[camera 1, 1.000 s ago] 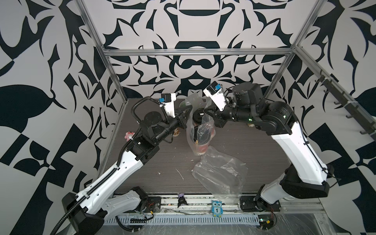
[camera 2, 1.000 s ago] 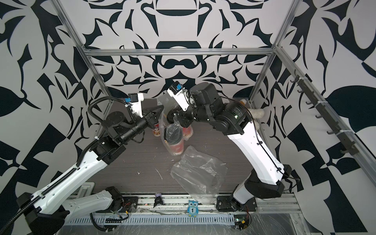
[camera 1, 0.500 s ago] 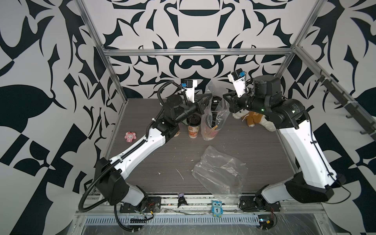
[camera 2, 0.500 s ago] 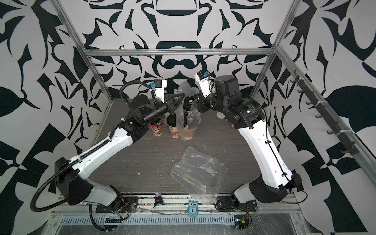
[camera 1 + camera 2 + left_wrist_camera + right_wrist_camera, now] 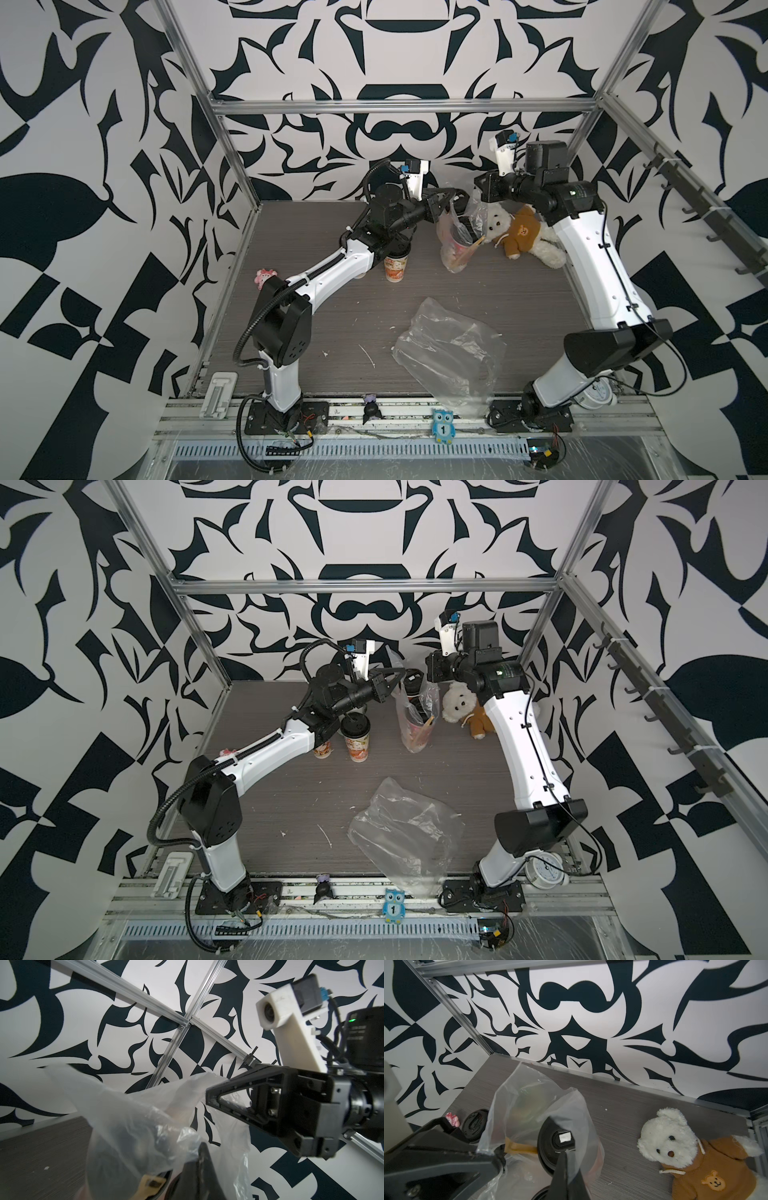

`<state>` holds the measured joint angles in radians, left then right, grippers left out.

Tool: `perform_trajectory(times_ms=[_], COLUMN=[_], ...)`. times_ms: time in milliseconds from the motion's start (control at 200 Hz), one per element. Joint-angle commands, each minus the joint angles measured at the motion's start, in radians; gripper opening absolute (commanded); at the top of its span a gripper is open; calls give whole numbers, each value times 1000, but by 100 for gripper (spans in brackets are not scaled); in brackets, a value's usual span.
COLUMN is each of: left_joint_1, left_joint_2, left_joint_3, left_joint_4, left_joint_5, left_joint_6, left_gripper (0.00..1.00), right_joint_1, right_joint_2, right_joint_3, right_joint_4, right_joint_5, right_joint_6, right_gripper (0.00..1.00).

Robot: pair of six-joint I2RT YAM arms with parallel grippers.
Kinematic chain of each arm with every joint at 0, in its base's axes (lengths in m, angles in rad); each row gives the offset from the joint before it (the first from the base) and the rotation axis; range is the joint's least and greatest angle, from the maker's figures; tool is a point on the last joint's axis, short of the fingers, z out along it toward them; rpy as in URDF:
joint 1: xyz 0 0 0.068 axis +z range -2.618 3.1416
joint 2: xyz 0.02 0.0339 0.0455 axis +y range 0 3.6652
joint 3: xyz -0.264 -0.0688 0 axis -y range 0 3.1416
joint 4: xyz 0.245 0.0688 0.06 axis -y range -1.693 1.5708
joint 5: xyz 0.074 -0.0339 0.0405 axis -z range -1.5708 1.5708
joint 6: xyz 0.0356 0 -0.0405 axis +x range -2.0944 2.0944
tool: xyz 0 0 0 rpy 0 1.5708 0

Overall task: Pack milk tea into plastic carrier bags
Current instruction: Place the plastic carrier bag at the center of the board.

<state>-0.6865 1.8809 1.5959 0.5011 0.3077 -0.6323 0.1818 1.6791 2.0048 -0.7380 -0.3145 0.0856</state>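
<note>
You hold one plastic carrier bag (image 5: pixel 451 249) by its rim: left gripper (image 5: pixel 399 674) and right gripper (image 5: pixel 207 1096) both clamped on it; black-lidded milk tea (image 5: pixel 547 1147) inside, teddy bear (image 5: pixel 496 220) beside.

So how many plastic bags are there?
2. One plastic bag stands upright beside the teddy bear, cups inside; the other bag lies crumpled near the table's front edge. None seems hidden.

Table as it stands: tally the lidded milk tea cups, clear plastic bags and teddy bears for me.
Milk tea cups: 4
Clear plastic bags: 2
Teddy bears: 1
Total: 7
</note>
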Motion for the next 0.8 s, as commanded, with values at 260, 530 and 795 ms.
perform_trajectory(times_ms=[260,530,795], left_joint_1=[55,83,101], left_joint_2=[187,299,386], left_joint_3=[105,179,224], left_joint_4=[236,301,357], left_joint_5=[35,31,15], left_joint_6=[-112,-158,-194], left_gripper=[0,0,0], right_joint_1=[-46,-56,-56], right_joint_2=[155,320,318], right_joint_3=[106,288,240], right_joint_4=[96,-15,45], right_joint_5=[-121,-157,-175], right_joint_6=[91,117,160], right_gripper=[0,0,0])
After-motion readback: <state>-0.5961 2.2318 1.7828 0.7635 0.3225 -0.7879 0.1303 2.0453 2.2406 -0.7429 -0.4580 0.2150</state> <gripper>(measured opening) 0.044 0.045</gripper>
